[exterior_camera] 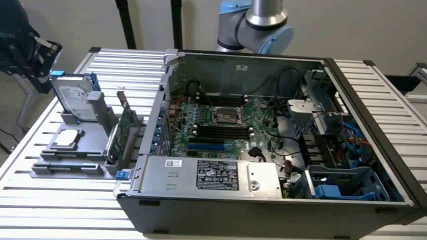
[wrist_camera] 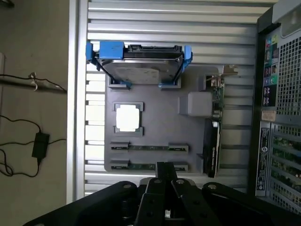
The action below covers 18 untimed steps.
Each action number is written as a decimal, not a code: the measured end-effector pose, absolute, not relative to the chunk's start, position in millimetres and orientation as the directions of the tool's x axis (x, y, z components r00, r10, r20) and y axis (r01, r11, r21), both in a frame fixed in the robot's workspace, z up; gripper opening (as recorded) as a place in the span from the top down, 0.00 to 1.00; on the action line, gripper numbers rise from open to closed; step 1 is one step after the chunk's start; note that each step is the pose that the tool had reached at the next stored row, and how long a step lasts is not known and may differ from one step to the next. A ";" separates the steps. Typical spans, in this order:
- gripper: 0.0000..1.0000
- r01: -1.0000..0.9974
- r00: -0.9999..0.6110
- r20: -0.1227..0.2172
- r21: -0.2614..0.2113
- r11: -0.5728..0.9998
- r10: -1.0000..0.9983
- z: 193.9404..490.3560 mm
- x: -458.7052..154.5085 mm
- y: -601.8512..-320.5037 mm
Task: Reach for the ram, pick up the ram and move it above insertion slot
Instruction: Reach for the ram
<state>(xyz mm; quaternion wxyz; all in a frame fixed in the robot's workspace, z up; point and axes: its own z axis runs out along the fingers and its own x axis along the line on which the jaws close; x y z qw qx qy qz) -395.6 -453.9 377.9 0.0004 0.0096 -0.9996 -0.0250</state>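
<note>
Two thin green ram sticks lie side by side in the slots of a grey holder (wrist_camera: 160, 127): one ram stick (wrist_camera: 149, 147) farther from the gripper, and another ram stick (wrist_camera: 138, 166) just under the gripper's tip. My black gripper (wrist_camera: 165, 168) hangs above that nearer stick and holds nothing that I can see. In the exterior view the arm (exterior_camera: 263, 25) stands behind the open computer case (exterior_camera: 267, 200). The motherboard's long black memory slots (exterior_camera: 223, 131) lie beside the CPU socket (exterior_camera: 227, 116).
The holder (exterior_camera: 73, 150) on the slatted table (exterior_camera: 60, 200) also carries a hard drive in a blue frame (wrist_camera: 141, 66), a square processor (wrist_camera: 128, 117) and a taller green expansion card (wrist_camera: 214, 122). The case wall (wrist_camera: 277, 117) rises close beside the holder. Cables (wrist_camera: 19, 136) lie on the floor.
</note>
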 end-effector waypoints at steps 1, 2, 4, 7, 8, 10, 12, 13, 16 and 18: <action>0.89 -0.019 -1.000 0.000 0.050 0.999 -0.019 377.5 -395.6 -458.5; 0.89 -0.019 -1.000 0.000 0.050 0.999 -0.019 377.1 -395.7 -462.9; 0.89 -0.019 -1.000 0.000 0.050 0.999 -0.019 375.1 -395.6 -472.2; 0.89 -0.019 -1.000 0.000 0.050 0.999 -0.019 369.9 -395.4 -484.2; 0.89 -0.019 -1.000 0.000 0.050 0.999 -0.019 368.2 -395.4 -485.9; 0.89 -0.019 -1.000 0.000 0.050 0.999 -0.019 364.7 -395.4 -487.1; 0.89 -0.019 -1.000 0.000 0.050 0.999 -0.019 361.3 -395.4 -487.2; 0.89 -0.019 -1.000 0.000 0.050 0.999 -0.019 361.0 -395.3 -487.2; 0.89 -0.019 -1.000 0.000 0.050 0.999 -0.019 361.0 -395.3 -487.2; 0.89 -0.019 -1.000 0.000 0.050 0.999 -0.019 360.9 -395.3 -487.2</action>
